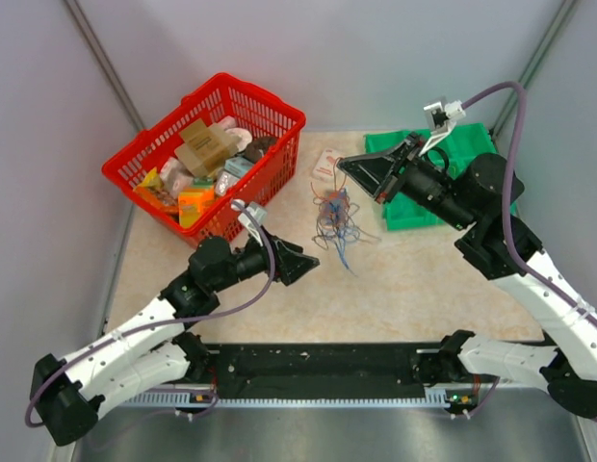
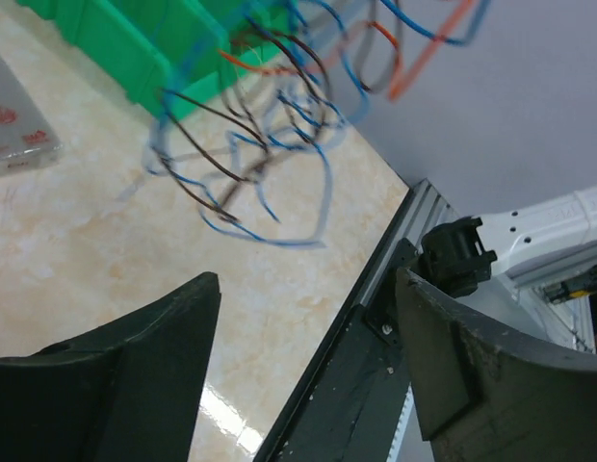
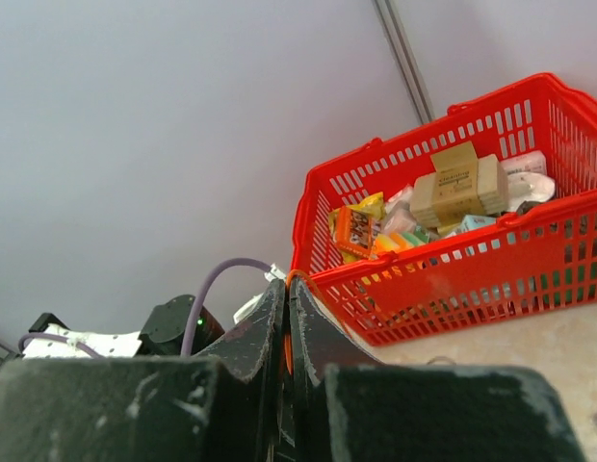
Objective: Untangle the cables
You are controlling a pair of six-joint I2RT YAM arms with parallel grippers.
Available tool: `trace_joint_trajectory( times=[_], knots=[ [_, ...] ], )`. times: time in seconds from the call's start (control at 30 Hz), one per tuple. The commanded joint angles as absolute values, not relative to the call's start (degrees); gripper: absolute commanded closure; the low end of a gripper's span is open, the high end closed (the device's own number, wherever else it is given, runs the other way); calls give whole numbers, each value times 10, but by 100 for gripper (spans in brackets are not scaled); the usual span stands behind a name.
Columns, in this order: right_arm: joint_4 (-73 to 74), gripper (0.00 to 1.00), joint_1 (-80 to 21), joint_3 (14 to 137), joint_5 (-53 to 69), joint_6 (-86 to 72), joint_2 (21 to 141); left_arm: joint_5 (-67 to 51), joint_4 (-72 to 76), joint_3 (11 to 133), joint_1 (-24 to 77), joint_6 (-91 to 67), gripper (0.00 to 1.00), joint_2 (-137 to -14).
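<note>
Black left gripper (image 2: 306, 289) is gaping wide and empty, facing a fist-sized tangle of thin, springy blue, red, orange and black cables (image 2: 260, 164) hanging at its one o'clock, while the right gripper (image 1: 345, 166) is pinching the tangle's top. Taking one loose outer blue loop and drawing it gently toward seven o'clock looks wisest.

Bare worktop (image 1: 404, 279) lies open on the near side of the cables (image 1: 333, 217). A red basket (image 1: 207, 144) blocks the back left, green bins (image 1: 404, 214) the back right, with a small packet (image 1: 327, 166) between them.
</note>
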State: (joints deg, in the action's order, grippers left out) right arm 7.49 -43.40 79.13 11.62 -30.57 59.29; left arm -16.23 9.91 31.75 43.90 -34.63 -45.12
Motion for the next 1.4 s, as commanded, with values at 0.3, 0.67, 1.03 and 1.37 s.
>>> trace_joint_trajectory(
  times=[0.3, 0.67, 1.03, 1.37],
  knots=[
    [40, 100, -439, 826, 113, -326, 611, -120, 74, 419, 476, -312, 21, -529],
    [27, 100, -440, 831, 95, -358, 618, -105, 83, 453, 500, -317, 36, -621],
    [20, 100, -457, 831, 80, -357, 617, -85, 58, 503, 501, -317, 91, -693],
    [119, 100, -433, 884, -216, -163, 628, -101, 27, 334, 502, -346, 100, -518]
  ],
)
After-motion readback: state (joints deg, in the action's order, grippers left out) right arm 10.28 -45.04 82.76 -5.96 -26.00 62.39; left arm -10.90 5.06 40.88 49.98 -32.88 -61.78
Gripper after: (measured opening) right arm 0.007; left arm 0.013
